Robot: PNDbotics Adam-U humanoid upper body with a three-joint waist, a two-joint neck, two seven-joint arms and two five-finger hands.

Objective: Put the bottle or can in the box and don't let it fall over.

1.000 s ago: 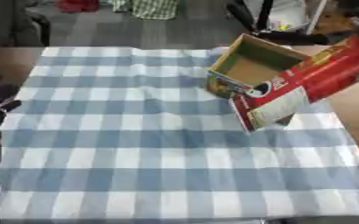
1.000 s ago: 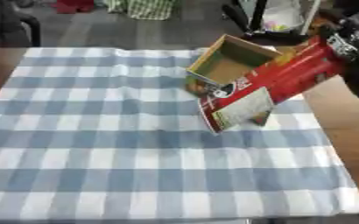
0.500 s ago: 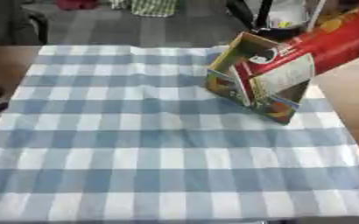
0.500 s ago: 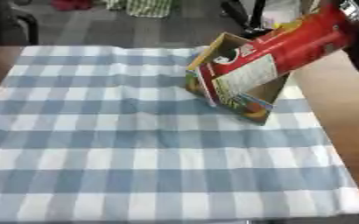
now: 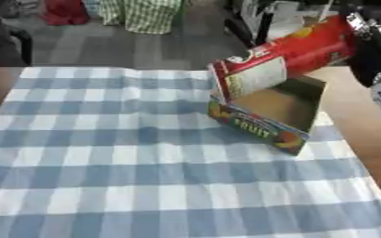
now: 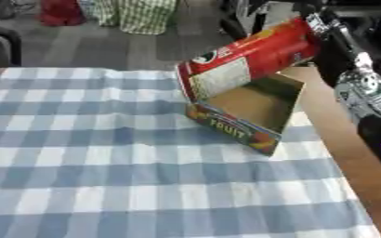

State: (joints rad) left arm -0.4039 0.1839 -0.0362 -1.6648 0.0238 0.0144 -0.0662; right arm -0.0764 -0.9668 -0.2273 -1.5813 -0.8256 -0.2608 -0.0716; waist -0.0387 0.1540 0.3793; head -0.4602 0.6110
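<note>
Wooden counter (image 5: 352, 116), blue-and-white checked cloth (image 5: 121, 153) spread across it, open cardboard box (image 5: 268, 116) at upper right of the cloth

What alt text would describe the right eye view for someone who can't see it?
A red can, tilted nearly sideways, hangs over an open cardboard box printed with FRUIT, carried in from the upper right by the robot's right arm. The box sits on a blue and white checked tablecloth.

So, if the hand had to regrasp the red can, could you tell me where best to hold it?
Around the red can's lower body near its base, from the right: the can is steeply tilted, its top hangs over the box's left wall, so that end should stay free.
</note>
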